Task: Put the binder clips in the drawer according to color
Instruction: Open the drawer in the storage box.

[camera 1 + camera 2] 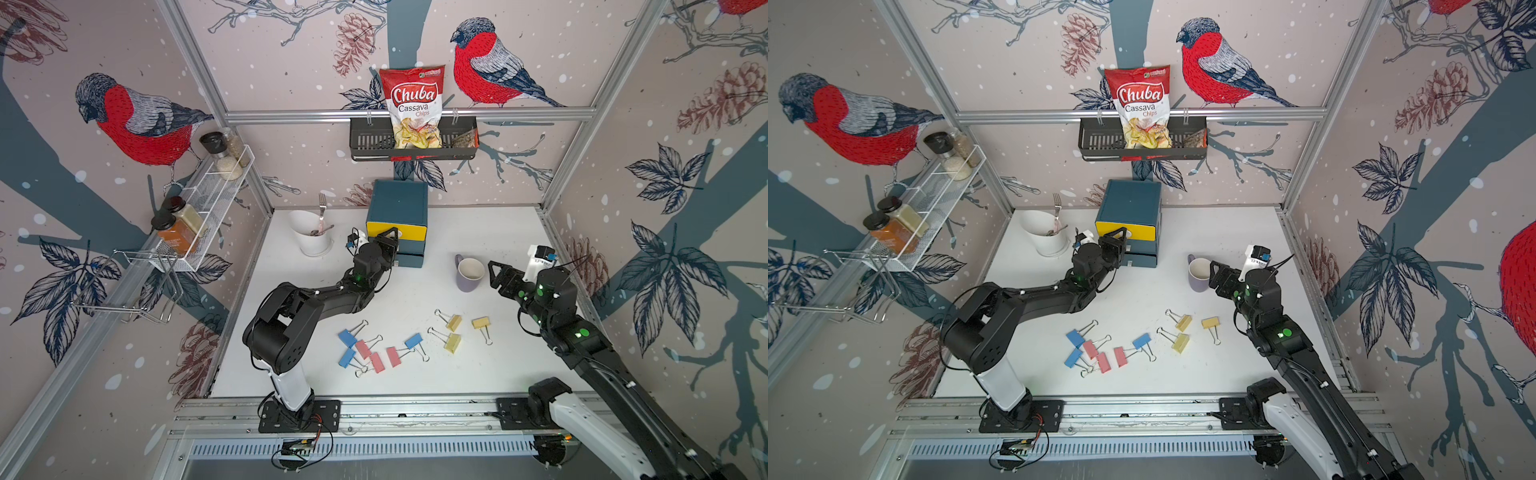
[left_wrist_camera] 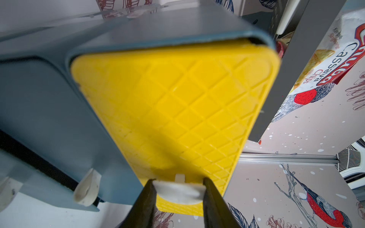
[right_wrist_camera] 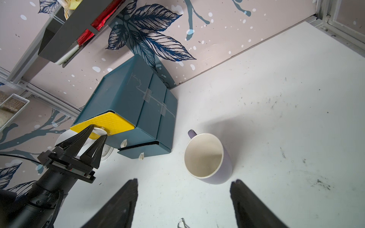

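Observation:
The drawer chest [image 1: 398, 199] [image 1: 1133, 198] is dark teal with a yellow top front [image 2: 177, 102] [image 3: 110, 123] that stands slightly out of the case. My left gripper [image 2: 178, 184] [image 1: 390, 237] is shut on that top drawer's white pull tab [image 2: 178, 192]. The binder clips lie loose on the white table in front: blue ones [image 1: 347, 337], pink ones [image 1: 377, 362] and pale yellow ones [image 1: 453, 343] [image 1: 1210, 322]. My right gripper [image 3: 185, 181] [image 1: 494, 270] hangs open and empty beside the mug, behind the yellow clips. A clip's wire handle [image 3: 182, 222] shows below it.
A purple mug [image 1: 469, 274] [image 3: 207, 158] stands right of the chest. A white cutlery holder [image 1: 311, 237] with a fork sits to its left. A black wall basket [image 1: 374, 141] holds a chips bag above the chest. A wire spice rack [image 1: 208, 208] hangs on the left wall.

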`<state>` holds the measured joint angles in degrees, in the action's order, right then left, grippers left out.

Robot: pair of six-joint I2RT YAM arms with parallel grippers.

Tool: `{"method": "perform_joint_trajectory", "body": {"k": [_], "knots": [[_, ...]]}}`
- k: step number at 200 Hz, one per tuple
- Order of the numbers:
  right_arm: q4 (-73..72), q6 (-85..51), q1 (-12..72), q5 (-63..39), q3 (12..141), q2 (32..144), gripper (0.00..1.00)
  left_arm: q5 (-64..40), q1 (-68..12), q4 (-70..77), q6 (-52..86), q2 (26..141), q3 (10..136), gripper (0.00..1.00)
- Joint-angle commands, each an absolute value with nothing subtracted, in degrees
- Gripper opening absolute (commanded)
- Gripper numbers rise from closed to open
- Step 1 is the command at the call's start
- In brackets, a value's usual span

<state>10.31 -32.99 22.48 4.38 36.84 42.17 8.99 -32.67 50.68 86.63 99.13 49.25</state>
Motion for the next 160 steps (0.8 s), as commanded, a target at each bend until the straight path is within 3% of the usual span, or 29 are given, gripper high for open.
{"method": "perform_joint_trajectory", "body": {"k": [1, 160], "knots": [[9.4, -33.0, 22.6, 5.5, 36.8, 42.5, 0.77, 11.1, -33.5, 52.3, 85.1, 97.2, 47.9, 0.34], [23.7, -41.4, 27.8, 12.3, 34.7, 52.3, 0.75, 15.1, -40.8, 49.4, 87.8, 83.8, 33.8, 0.32]]}}
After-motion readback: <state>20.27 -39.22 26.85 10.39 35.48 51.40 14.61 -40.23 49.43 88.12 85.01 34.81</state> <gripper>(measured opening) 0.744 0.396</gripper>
